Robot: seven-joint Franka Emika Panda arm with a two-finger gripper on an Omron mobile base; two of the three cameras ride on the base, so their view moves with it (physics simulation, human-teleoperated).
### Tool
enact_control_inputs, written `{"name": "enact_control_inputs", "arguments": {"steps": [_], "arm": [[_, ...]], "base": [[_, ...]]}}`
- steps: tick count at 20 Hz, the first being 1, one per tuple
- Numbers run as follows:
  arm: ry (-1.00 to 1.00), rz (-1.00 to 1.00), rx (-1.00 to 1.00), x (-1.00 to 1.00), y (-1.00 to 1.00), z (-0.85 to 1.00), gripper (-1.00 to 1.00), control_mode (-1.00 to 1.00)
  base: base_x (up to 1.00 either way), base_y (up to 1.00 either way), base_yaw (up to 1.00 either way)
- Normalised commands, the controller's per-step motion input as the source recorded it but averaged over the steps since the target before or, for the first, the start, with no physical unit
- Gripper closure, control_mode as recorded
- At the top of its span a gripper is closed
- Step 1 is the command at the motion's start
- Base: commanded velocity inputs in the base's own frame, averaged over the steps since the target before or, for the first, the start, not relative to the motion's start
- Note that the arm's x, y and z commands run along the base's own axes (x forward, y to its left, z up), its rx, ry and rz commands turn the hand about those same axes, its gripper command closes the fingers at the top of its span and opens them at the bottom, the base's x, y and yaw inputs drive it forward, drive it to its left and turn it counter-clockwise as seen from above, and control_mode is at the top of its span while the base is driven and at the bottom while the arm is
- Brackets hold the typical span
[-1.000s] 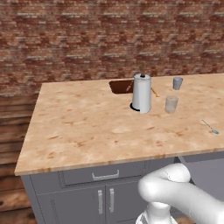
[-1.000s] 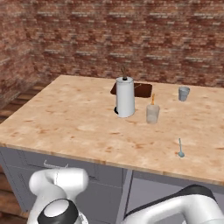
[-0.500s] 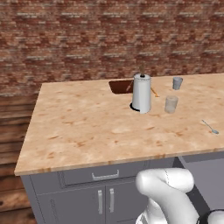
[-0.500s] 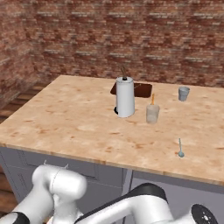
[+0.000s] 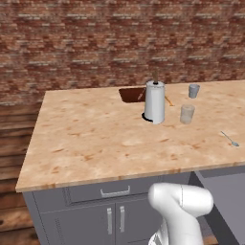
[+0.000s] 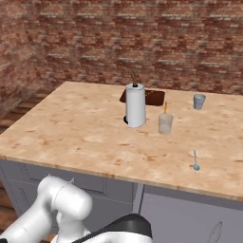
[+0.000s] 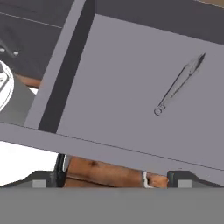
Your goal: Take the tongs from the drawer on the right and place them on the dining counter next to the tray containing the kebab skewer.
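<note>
Arm swung lower | tongs (image 7: 178,84): 1 | drawer (image 7: 113,78): 1 | cups: 2

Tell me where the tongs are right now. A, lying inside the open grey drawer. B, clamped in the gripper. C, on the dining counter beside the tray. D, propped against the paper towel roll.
A: the hand view shows the tongs lying flat on the floor of the open drawer, with nothing gripping them.
</note>
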Motion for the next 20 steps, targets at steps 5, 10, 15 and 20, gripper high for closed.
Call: {"name": "enact_control_inputs", "arguments": {"steps": [5,10,15,20], "arm": [[-0.11,0.08,-0.14,0.31,-0.10,0.00,-1.00,-1.00],[0.13,-0.34,-0.02,0.47,-0.19,0.00,-1.00,-1.00],[0.25,-0.39,0.00,0.38,-0.17,0.11,-1.00,-1.00],[0.20,-0.14,0.03,0.27,-0.40,0.04,-1.00,-1.00]], "base": [[0.00,0.00,0.00],[0.00,0.00,0.00],[0.00,0.00,0.00],[0.00,0.00,0.00]]}}
